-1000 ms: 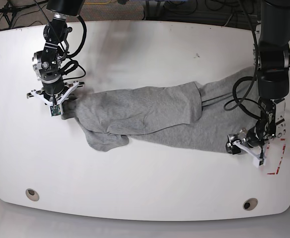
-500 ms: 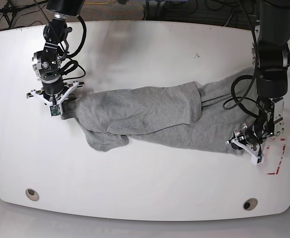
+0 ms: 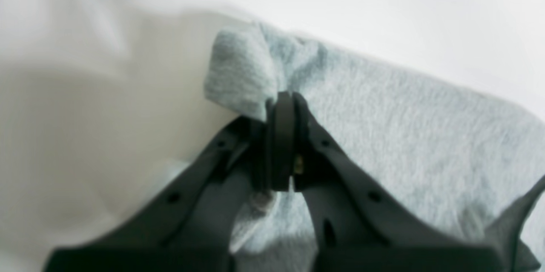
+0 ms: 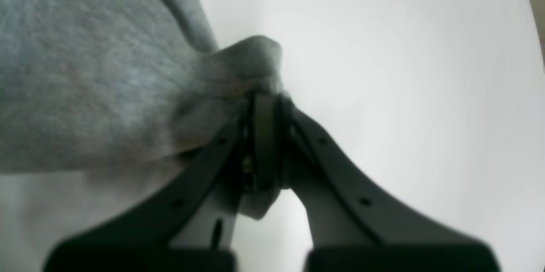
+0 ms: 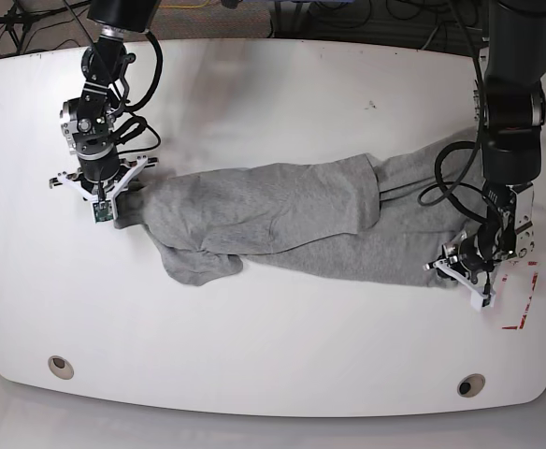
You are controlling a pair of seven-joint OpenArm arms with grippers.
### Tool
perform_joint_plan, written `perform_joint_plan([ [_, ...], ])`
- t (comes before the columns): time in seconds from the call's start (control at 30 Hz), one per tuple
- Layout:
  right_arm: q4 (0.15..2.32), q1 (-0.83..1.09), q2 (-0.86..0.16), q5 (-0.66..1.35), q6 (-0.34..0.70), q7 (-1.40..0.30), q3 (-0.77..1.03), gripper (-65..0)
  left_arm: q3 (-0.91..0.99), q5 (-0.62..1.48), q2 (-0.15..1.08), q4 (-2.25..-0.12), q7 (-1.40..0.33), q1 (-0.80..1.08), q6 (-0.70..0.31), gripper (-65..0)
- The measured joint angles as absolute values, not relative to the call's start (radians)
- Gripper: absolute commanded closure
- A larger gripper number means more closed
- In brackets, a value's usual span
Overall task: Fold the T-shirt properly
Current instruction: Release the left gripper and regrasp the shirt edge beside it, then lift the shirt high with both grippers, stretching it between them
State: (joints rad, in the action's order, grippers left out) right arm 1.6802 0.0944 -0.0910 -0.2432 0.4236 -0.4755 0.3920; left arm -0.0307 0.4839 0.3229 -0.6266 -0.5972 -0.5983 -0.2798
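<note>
T-shirt (image 5: 282, 220), grey and soft-knit, is stretched lengthwise in a rumpled band across the white table (image 5: 273, 355), its lettering hidden. One bunched corner is pinched in the closed left gripper (image 3: 282, 101), the opposite end in the closed right gripper (image 4: 265, 93). Both wrist views are blurred.

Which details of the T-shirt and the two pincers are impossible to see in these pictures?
- T-shirt lettering: no print shows in any view.
- Neckline, sleeves: base view, lost in bunched folds.
- Left pincer grip depth: left wrist view, blurred cloth hides it.
- Right pincer tips: right wrist view, cloth covers them.
</note>
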Motion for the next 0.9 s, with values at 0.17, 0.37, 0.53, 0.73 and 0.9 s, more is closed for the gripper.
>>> perform_joint_plan([
  [0.17, 1.680, 0.065, -0.112, -0.243, 0.428, -0.476, 0.391, 0.0, -0.020, 0.476, 0.319, -0.782, -0.699, -0.562, -0.278, 0.0],
  [0.37, 1.679, 0.020, -0.145, -0.253, 0.427, -0.480, 0.393, 0.0, 0.033, 0.488, 0.320, -0.998, -0.711, -0.506, -0.282, 0.0],
  [0.53, 1.678, -0.033, -0.156, -0.255, 0.428, -0.481, 0.391, 0.0, 0.095, 0.482, 0.316, -1.145, -0.804, -0.485, -0.281, 0.0],
  [0.73, 1.677, -0.097, -0.195, -0.247, 0.439, -0.521, 0.386, 0.0, 0.166, 0.480, 0.318, -1.327, -0.870, -0.492, -0.281, 0.0],
  [0.9, 1.675, -0.167, -0.227, -0.247, 0.435, -0.536, 0.384, 0.0, 0.203, 0.488, 0.315, -1.470, -0.900, -0.517, -0.289, 0.0],
])
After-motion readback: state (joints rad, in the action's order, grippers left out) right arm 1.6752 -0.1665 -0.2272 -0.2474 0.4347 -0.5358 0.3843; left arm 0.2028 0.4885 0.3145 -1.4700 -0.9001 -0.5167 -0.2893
